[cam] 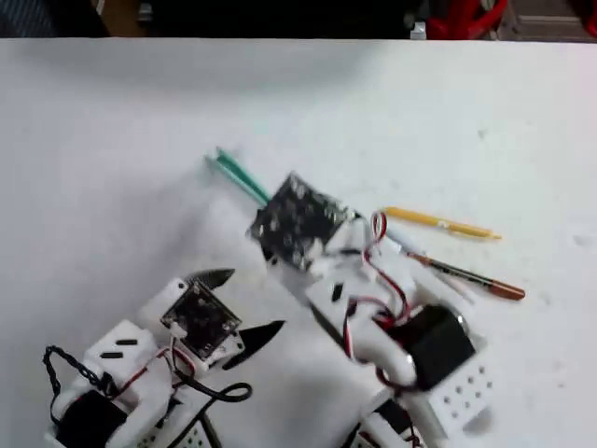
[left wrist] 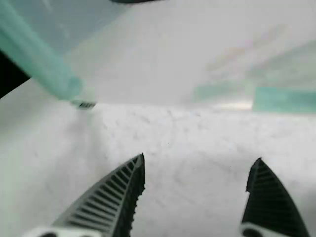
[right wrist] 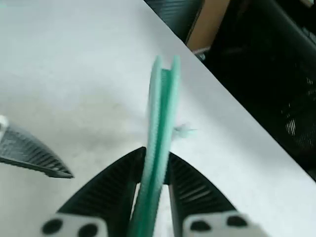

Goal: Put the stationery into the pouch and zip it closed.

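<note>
High view first, and the job is looking barely begun. The yellow pencil (cam: pixel 438 222) and the brown pen (cam: pixel 471 276) are lying loose on the matte white table (cam: pixel 112 140), near each other, both slim, straight sticks. Nothing is showing inside the pouch (cam: pixel 235 175), which is held up in the right gripper, partly hidden beneath it; only its thin green edge is standing out against the table. Loading and zipping are both looking undone. The left gripper (cam: pixel 252 301) is hanging nearer the arms' bases, apart from the pouch, its dark pointed fingers spread wide and holding nothing.

Left wrist view now: those ribbed black fingers (left wrist: pixel 118 197) are gaping over bare tabletop. Ahead, the pouch wall is reading as clear, glossy film with a soft teal band running along it.

Over to the right wrist view: the right gripper (right wrist: pixel 155 153) is pinching the green zip edge (right wrist: pixel 160 108) between its ridged pads, clamped tight. That edge is showing as two flat plastic strips pressed together and standing upright off the table. Whether the mouth is open enough for the pencil, I cannot tell.
</note>
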`<state>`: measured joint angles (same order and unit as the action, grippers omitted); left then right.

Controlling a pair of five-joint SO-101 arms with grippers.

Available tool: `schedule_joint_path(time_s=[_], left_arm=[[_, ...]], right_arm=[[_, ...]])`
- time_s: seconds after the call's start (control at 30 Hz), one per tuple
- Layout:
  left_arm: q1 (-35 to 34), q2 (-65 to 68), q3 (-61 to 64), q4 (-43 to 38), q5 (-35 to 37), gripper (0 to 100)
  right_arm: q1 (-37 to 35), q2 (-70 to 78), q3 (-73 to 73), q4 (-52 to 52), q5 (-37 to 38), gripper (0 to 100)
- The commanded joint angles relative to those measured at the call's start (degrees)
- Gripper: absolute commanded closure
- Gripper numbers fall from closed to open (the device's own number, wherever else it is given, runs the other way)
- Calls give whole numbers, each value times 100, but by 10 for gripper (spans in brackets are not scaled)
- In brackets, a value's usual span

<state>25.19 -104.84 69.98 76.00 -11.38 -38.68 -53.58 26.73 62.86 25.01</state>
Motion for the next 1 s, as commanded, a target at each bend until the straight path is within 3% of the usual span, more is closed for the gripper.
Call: schedule_joint_path(time_s=[0.0,0.17,0.27,0.37,0.5,0.63,0.77,0.97], left_arm=[[-470,22,-114,-158,70,675],[-1622,13,0,-527,70,679],[-1868,13,237,-809,158,679],[-1604,13,360,-862,721,677],[-1174,13,308,-862,1055,678],[-901,40,-88,-668,1116,679],[-505,40,-615,-237,1090,676],[-224,40,-941,-220,1090,676]], right_arm=[[207,84,-167,-31,-62,981],[400,-207,-149,48,141,981],[400,-418,-396,101,176,981],[365,-435,-941,418,141,981],[-444,-435,-1829,1156,-132,981],[-1358,-435,-2576,1851,-141,981],[-1429,-479,-3007,2255,-44,981],[-1851,-488,-3402,2862,97,981]])
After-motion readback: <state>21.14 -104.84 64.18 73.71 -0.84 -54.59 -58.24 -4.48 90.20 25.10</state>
